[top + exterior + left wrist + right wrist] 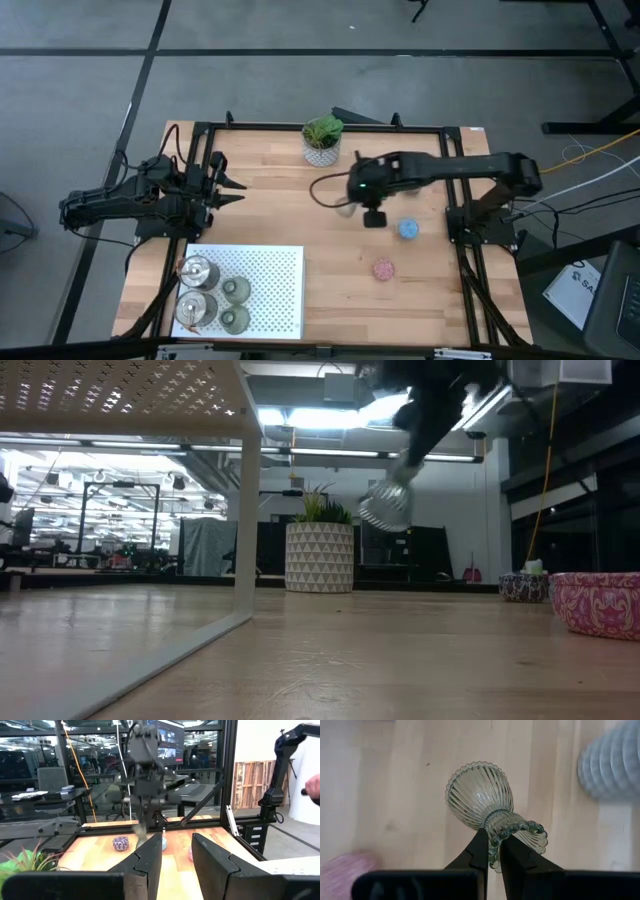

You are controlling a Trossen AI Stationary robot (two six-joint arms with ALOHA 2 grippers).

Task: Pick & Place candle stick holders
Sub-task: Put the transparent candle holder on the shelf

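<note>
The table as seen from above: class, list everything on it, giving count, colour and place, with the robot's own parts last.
Silver holders: two, shiny, on the white tray's left side.
Olive holders: two, beside the silver ones.
White tray: one, dotted, near-left table corner.
Blue holder: one, right half.
Pink holder: one, nearer than the blue.
Purple holder: one, under the right arm.
Plant: one, green, white pot, far edge.
Ribbed glass holder: one, greenish, held aloft.
Right gripper: shut on it, mid-table.
Left gripper: left side, empty.

Four holders (pixel 215 296) on the perforated board (pixel 270 290) front left, plant (pixel 322 139) at the back edge, three holders (pixel 396 248) right of centre
</note>
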